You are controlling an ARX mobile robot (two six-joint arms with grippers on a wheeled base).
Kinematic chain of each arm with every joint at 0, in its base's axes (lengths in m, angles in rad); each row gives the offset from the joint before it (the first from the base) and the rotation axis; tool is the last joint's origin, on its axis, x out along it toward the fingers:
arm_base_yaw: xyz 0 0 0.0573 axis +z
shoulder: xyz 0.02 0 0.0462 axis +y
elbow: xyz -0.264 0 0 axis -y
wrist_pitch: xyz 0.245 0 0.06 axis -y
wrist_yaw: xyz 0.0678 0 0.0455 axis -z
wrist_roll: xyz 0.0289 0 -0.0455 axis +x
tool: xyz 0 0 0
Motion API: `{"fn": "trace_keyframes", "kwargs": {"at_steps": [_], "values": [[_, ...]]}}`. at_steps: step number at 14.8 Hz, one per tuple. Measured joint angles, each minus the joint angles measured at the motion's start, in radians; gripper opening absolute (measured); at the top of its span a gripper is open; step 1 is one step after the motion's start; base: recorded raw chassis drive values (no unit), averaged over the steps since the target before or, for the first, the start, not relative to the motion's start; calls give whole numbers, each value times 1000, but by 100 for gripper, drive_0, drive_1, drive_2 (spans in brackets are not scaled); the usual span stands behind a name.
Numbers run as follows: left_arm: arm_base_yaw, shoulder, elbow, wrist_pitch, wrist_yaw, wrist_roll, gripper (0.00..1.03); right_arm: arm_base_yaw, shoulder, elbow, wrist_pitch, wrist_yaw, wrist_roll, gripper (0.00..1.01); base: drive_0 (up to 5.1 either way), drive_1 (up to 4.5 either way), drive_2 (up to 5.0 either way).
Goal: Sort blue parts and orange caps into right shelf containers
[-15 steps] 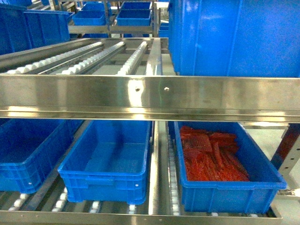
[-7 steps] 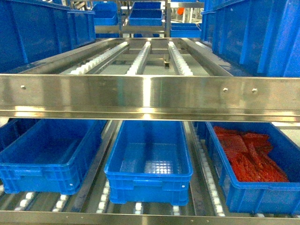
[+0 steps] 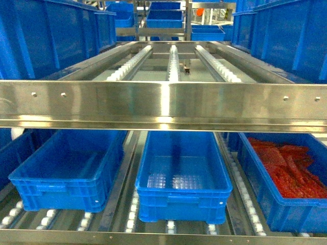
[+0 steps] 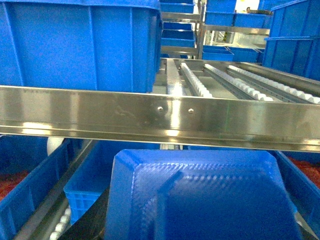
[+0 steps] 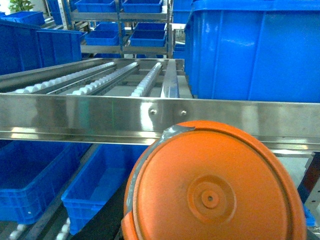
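Our head camera faces the shelf straight on, looking slightly down at its front rail. Our left wrist camera sits very near a blue part. Our right one sits near an orange cap. All share that rail.

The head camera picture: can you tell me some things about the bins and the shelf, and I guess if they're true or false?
1. The middle bin on the lower level has nothing in it. True.
2. The bin on the right holds red stuff. True.
3. The steel shelf has black rubber wheels on its tracks. False: the rollers are small and white.
4. An orange cap fills the bottom of the right wrist view. True.
5. The left bin is piled full of orange caps. False: no caps show inside it.
6. The blue part close to the left wrist camera is green. False: it is bright blue.
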Motion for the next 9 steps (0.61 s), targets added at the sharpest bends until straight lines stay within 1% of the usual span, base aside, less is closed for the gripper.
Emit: {"fn": "trace_keyframes", "kwargs": {"at_steps": [9], "values": [[0, 0, 0, 0, 0, 0, 43, 0, 0, 0, 0, 0, 0, 44, -491, 241, 241]]}}
